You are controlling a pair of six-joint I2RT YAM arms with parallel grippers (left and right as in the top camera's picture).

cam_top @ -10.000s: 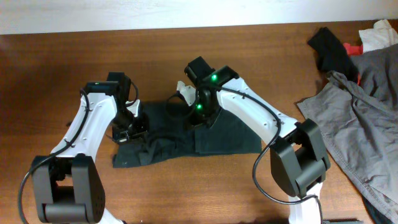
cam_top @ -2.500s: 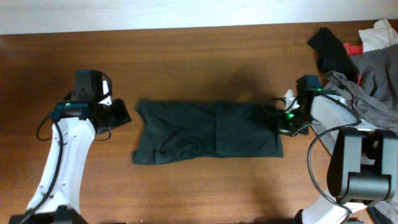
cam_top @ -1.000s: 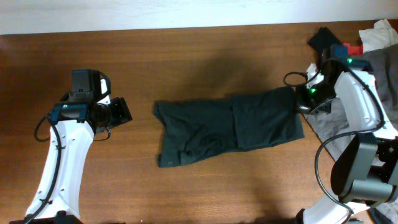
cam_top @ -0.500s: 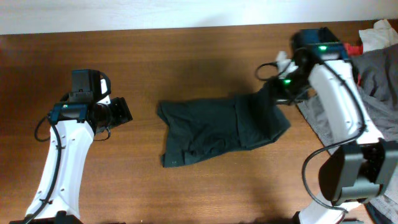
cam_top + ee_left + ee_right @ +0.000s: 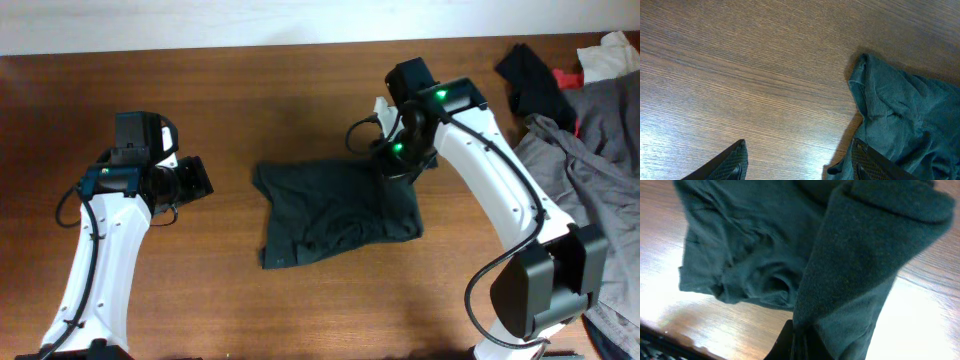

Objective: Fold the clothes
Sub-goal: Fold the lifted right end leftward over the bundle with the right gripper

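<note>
The clothes (image 5: 325, 205), a very dark blackish-green garment, lie crumpled mid-table. Their right end is lifted and carried leftward over the rest. My right gripper (image 5: 392, 160) is shut on that raised end; in the right wrist view the fabric (image 5: 860, 265) hangs from the pinched fingers (image 5: 797, 342), with the lower layer (image 5: 740, 255) beneath. My left gripper (image 5: 200, 178) hovers open to the left of the garment, apart from it. In the left wrist view its fingertips (image 5: 735, 160) frame bare wood, and the garment's left edge (image 5: 890, 110) lies just beyond the right one.
A light grey garment (image 5: 590, 170) is heaped at the right edge of the table. A small black cloth (image 5: 535, 75), a red scrap (image 5: 568, 76) and a white piece (image 5: 610, 55) lie at the back right. The wall edge runs along the table's back.
My right gripper has swept left and up from the table's right side, carrying the garment's right end over its middle. The garment now covers a shorter stretch. The left arm has moved left and up, and its gripper has opened.
</note>
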